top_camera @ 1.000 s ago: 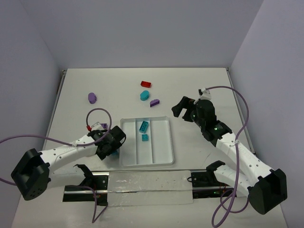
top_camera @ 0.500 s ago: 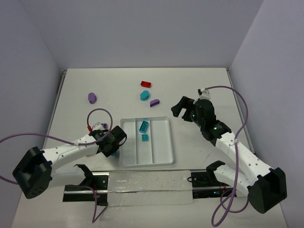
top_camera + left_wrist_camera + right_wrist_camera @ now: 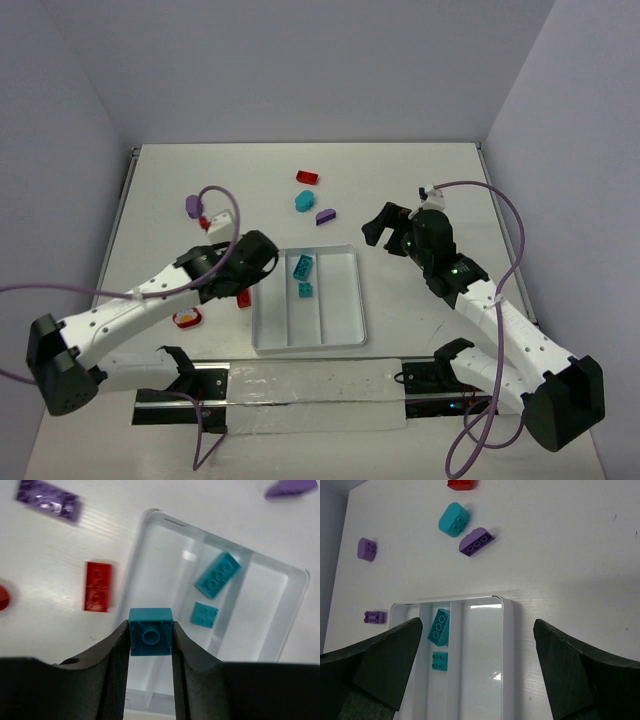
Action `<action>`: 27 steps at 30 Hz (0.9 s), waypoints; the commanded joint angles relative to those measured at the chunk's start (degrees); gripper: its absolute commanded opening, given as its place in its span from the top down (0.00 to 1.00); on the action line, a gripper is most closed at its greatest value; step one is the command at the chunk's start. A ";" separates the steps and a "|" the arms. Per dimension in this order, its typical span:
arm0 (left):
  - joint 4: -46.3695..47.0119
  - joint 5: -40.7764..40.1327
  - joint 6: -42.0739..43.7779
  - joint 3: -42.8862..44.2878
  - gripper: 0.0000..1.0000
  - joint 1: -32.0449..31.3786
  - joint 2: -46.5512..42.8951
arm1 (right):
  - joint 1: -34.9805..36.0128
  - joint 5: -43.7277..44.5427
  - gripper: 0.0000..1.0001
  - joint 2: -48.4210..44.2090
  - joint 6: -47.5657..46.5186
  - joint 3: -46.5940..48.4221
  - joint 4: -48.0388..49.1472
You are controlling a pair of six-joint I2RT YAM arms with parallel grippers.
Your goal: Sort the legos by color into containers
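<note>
Gripping a teal brick (image 3: 150, 639), our left gripper (image 3: 150, 645) hovers over the left rim of the tray (image 3: 134, 555). Our right gripper (image 3: 477, 645) hangs open.

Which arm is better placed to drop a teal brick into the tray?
Left. The left hand grips a teal brick over the tray's rim, near two teal bricks inside; the right hand is open, empty.

The left gripper (image 3: 150, 630), on a stretched arm, pinches a teal brick (image 3: 150, 639) between its jaws, while the right gripper (image 3: 379, 226) hangs spread wide.
</note>
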 commanded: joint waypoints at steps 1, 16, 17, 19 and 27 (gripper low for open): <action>6.73 -0.65 10.36 8.34 0.92 -6.12 13.62 | -0.30 2.98 0.00 -2.74 -0.93 2.07 -0.96; 18.87 11.00 15.61 4.48 0.70 -8.54 22.16 | -1.22 3.73 0.00 -3.68 -1.75 1.60 -2.12; 18.83 10.98 15.59 4.46 0.67 -8.62 22.51 | -1.22 3.62 0.00 -3.61 -1.70 1.56 -2.04; 18.58 10.56 15.26 4.46 0.60 -8.62 23.19 | -1.22 3.55 0.00 -3.64 -1.68 1.49 -2.04; 17.29 9.38 14.96 5.48 0.22 -8.62 24.55 | -1.22 3.64 0.00 -3.89 -1.78 1.59 -2.22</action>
